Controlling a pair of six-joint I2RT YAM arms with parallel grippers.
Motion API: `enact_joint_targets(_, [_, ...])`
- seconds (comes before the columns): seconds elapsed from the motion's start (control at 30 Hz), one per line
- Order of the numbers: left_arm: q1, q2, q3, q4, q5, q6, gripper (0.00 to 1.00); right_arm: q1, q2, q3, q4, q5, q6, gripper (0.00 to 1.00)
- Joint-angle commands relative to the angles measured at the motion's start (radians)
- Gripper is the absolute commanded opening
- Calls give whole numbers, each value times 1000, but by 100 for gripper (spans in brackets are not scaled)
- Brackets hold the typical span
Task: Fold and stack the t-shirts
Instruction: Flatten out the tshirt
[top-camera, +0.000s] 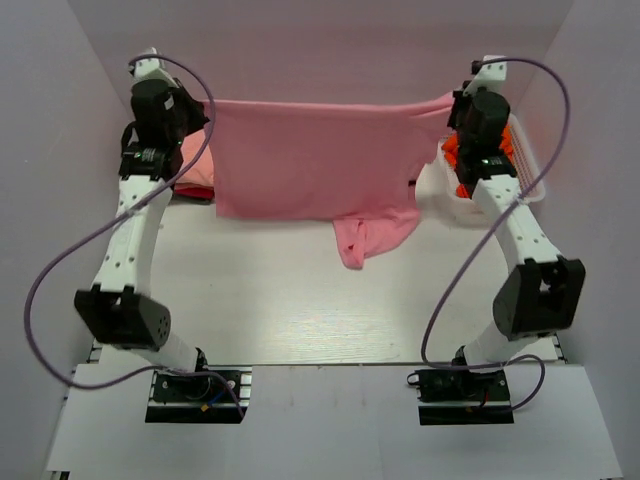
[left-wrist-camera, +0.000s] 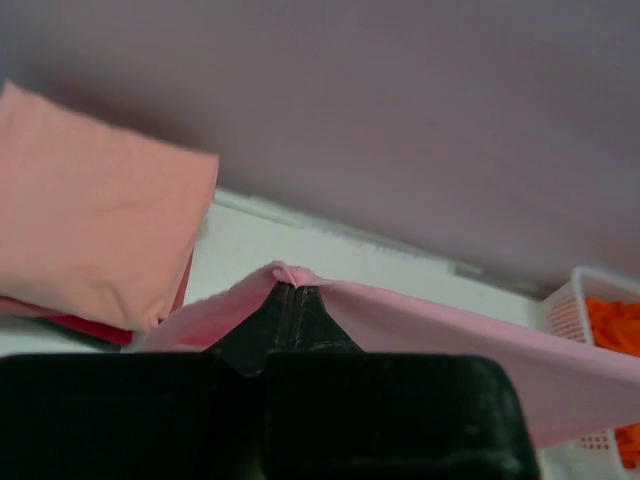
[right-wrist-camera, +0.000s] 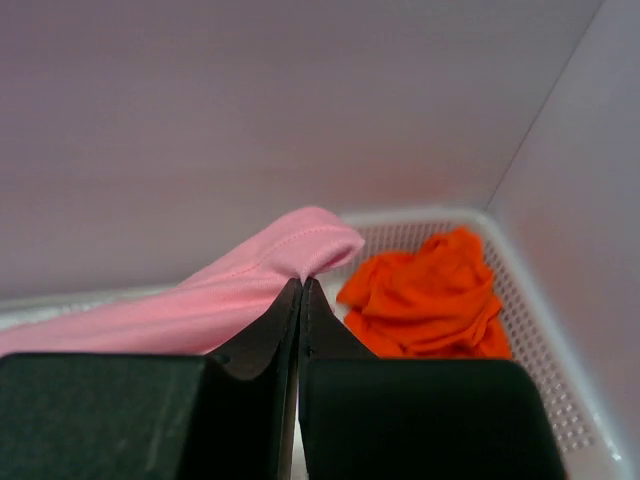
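1. The pink shirt (top-camera: 300, 160) is soft, matte knit. It is held up off the worktop (top-camera: 280, 310) and stretched wide across the back as a nearly flat sheet, its top edge taut from one side to the other.
2. Its lower right part sags into a rumpled fold that lies on the worktop.
3. The left pincer (left-wrist-camera: 297, 292) is pinched tight on the shirt's top left corner, and the cloth bunches into a small peak over the black fingertips.
4. The right pincer (right-wrist-camera: 302, 287) is likewise closed hard on the top right corner, where a rounded, stitched hem curls over the tips.
5. A peach shirt (left-wrist-camera: 90, 230) lies folded into a smooth rectangle at the back left of the worktop, with a darker red layer showing under its edge.
6. Crumpled orange shirts (right-wrist-camera: 430, 290) sit in the basket (right-wrist-camera: 565, 390), a white plastic one with perforated walls, at the back right.
7. The left arm (top-camera: 135, 240) rises from its base at the near edge with its elbow pushed outward to the left and its forearm reaching up and back to a raised wrist.
8. The right arm (top-camera: 515, 230) mirrors it, its elbow out to the right and its wrist high beside the basket.
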Motion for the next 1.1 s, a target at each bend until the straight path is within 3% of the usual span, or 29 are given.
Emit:
enact_joint_targets(0.0, [1, -204, -84, 189, -35, 57, 0, -9, -151, -37, 124, 20, -46, 0])
enact_joint_targets(0.27, [1, -456, -151, 249, -44, 111, 0, -8, -411, -110, 174, -54, -116, 0])
enact_joint_targets(0.5, [-9, -588, -141, 230, -44, 134, 0, -9, -536, -81, 182, -83, -170, 0])
enact_joint_targets(0.77, [-9, -673, -21, 100, -26, 134, 0, -8, -691, -38, 139, -86, -230, 0])
enact_joint_targets(1.07, [1, -752, 140, -20, 132, 144, 0, -9, -845, 52, 44, -133, -285, 0])
